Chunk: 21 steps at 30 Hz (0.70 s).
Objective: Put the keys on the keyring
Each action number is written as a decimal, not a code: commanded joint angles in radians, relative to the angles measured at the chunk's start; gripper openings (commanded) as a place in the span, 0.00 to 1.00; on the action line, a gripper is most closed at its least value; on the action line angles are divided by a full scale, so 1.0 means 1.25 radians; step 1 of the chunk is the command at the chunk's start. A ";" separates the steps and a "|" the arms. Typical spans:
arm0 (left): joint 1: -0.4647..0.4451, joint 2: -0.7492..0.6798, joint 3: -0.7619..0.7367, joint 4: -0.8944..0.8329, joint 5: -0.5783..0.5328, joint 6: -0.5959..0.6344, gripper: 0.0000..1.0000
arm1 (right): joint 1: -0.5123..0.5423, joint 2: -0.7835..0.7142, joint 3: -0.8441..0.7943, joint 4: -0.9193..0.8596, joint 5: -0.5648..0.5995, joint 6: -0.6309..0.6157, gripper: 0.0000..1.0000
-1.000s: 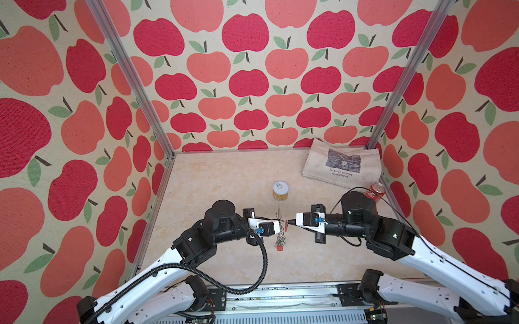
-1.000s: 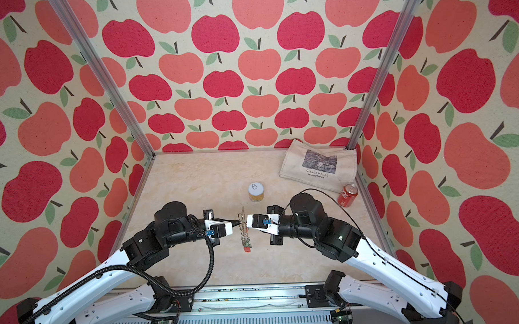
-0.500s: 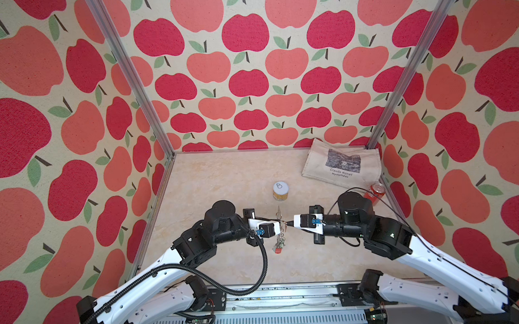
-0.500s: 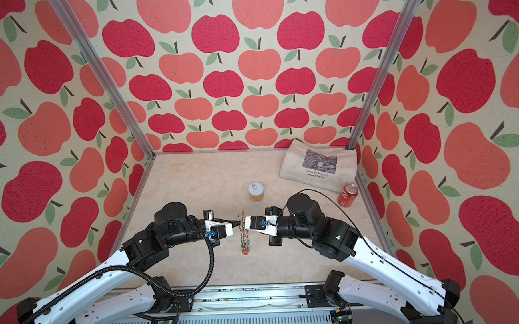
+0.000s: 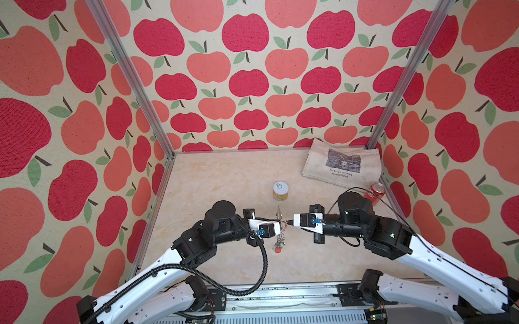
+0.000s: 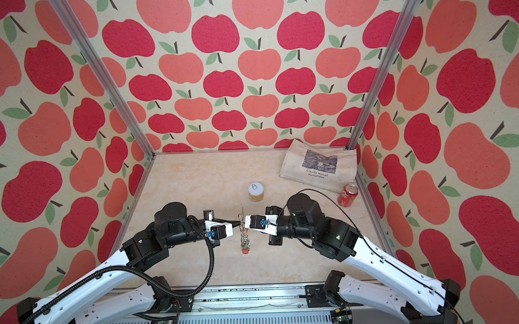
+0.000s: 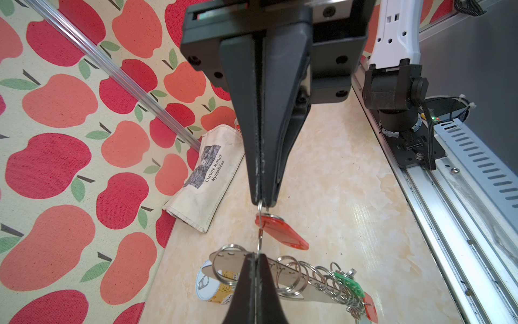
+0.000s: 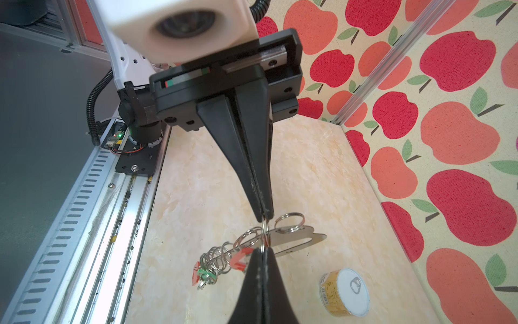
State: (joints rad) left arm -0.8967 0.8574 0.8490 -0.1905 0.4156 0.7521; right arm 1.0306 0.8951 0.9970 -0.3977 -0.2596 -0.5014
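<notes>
Beige marbled tabletop (image 5: 223, 184), apple-print walls (image 5: 249, 80), left pincer (image 7: 254, 256) and right pincer (image 7: 263, 200) clenched on keyring (image 8: 305, 232)

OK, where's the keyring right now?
In both top views the keyring is held edge-on near the middle of the scene, pinched between the left gripper and the right gripper, just nearer than the yellow can.

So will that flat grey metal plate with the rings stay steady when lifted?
Probably stiff: the keyring plate looks like sheet metal. It seems to hang from one ring pinched by the left gripper and right gripper, so it may swing and twist. The bunched rings and tagged keys at one end may tip it.
</notes>
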 commanded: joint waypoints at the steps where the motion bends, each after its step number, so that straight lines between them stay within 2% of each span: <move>1: -0.007 -0.015 0.004 0.005 0.006 0.007 0.00 | 0.005 -0.004 0.011 0.003 0.013 -0.014 0.00; 21: -0.008 -0.017 0.004 0.004 0.002 0.008 0.00 | 0.005 0.001 0.013 -0.001 0.001 -0.014 0.00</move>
State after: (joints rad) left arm -0.9020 0.8505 0.8490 -0.1917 0.4156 0.7521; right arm 1.0306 0.8970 0.9974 -0.3973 -0.2520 -0.5053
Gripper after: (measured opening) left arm 0.048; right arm 0.042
